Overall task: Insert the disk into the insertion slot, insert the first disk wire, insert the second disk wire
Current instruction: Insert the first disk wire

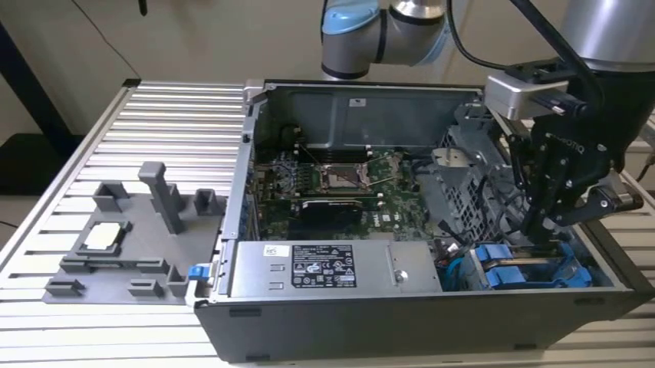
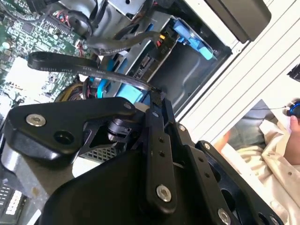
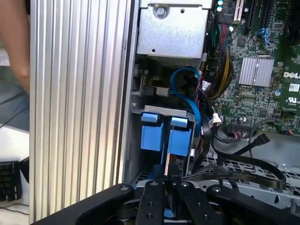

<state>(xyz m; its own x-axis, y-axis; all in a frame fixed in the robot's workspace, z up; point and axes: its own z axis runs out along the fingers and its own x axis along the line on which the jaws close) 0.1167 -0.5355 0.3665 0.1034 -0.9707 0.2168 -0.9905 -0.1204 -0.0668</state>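
Disk (image 1: 532, 272), seen by its bright blue carrier with two handles (image 3: 166, 136), is sitting inside the insertion slot (image 3: 164, 110), the grey sheet-metal bay in the corner of the open computer case (image 1: 409, 322), at the exterior view's lower right. The gripper (image 1: 538, 230) is reaching down into that corner, just above the blue handles. In both wrist views its fingertips (image 3: 166, 177) (image 2: 152, 101) are lying drawn together, pinching the end of the flat black disk wire (image 3: 225, 172) (image 2: 79, 63), which is arching away over the perforated grey cage (image 1: 461, 192).

Surroundings: a blue cable (image 3: 187, 93) is looping across the slot's mouth, and a bundle of black and coloured wires (image 3: 218, 70) is crowding the space between the bay and the green motherboard (image 1: 327, 176). A finned heat sink (image 3: 255, 71) is standing on the board. The power supply (image 1: 317, 268) is lying along the case's near wall, just beside the disk toward the exterior view's left. Outside the case, a grey fixture tray (image 1: 133, 230) is resting on the ribbed aluminium table (image 1: 153, 107). A person's pale sleeve (image 2: 262, 154) is showing beyond the table edge in the second wrist view.

Writing: the power supply is carrying a dark printed label and a small white one; the disk wire is bearing a line of pale lettering along its length; white marks are printed on the motherboard.
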